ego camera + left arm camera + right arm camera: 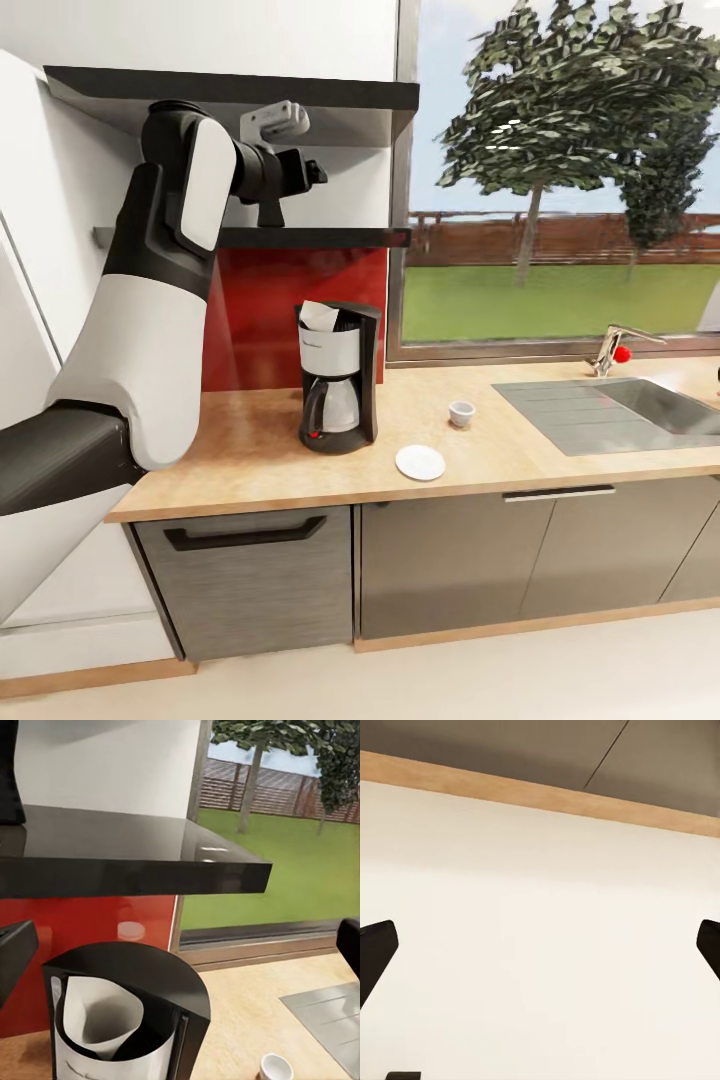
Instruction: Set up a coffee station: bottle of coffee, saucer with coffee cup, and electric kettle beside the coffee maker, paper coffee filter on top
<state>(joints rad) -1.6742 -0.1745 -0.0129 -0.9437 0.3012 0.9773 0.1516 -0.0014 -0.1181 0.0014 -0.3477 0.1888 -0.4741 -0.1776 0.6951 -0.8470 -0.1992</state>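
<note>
My left end effector (300,175) hangs wide open and empty by the shelf (300,237) above the coffee maker (338,378), filter (318,316) in its top, cup (461,413) and saucer (420,462) apart toward the counter's (250,450) front edge, so I'd retreat slowly.
</note>
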